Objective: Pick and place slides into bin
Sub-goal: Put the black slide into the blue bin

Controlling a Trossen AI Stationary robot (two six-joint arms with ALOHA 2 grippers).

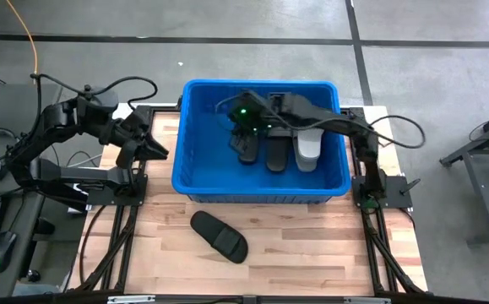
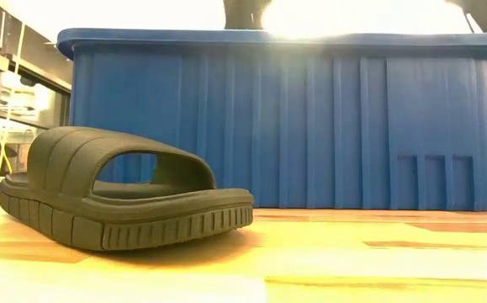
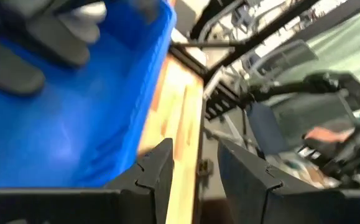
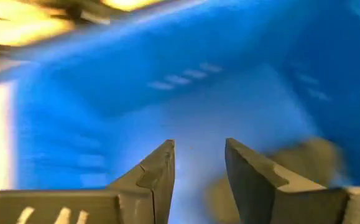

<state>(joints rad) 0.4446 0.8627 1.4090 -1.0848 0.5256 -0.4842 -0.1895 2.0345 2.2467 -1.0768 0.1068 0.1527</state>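
Slide lies alone on the table, long axis slanted, nearer the left claw; both claws gape empty, right claw over the bin.

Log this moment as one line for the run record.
right gripper: over bin, jaws open, empty | left gripper: beside bin, jaws open, empty | in bin: three slides | black slide: on table
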